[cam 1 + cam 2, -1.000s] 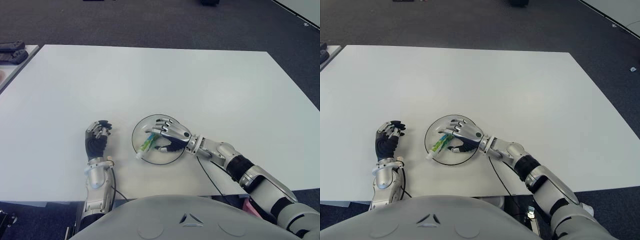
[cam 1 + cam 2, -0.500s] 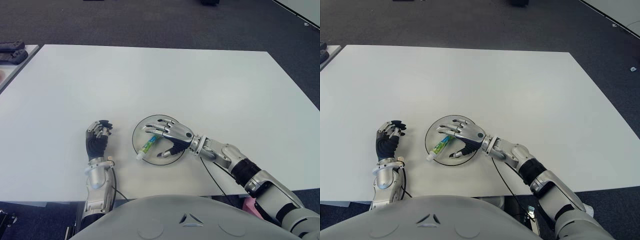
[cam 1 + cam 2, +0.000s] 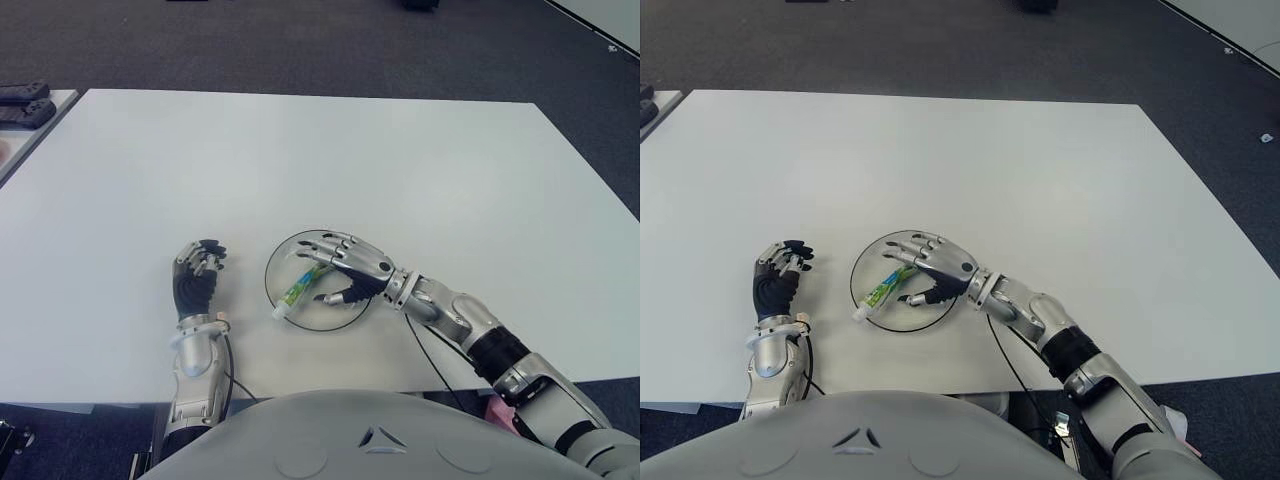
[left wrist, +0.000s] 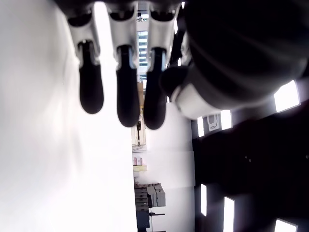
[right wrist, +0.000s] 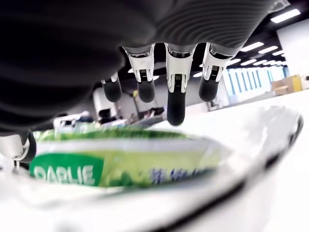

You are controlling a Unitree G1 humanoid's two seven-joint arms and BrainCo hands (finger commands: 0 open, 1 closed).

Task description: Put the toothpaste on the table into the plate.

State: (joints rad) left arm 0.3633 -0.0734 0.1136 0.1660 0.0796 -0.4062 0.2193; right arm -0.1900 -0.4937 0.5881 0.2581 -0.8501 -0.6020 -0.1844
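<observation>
The green and white toothpaste tube [image 3: 297,288] lies in the shallow round plate [image 3: 322,327], its white cap [image 3: 279,312] resting over the near left rim. My right hand [image 3: 330,272] hovers over the plate's right half, fingers spread and holding nothing. In the right wrist view the fingertips [image 5: 176,104] stand above the toothpaste tube [image 5: 120,166], apart from it. My left hand [image 3: 195,275] shows to the left of the plate, fingers loosely bent with nothing in them.
The white table [image 3: 350,160] stretches wide beyond the plate. Dark objects [image 3: 25,100] sit on a separate surface at the far left. A dark carpeted floor lies past the table's far edge.
My right hand has let go of the tube, spread its fingers and drawn slightly up and to the right. The tube stays in the plate. The left hand has not moved.
</observation>
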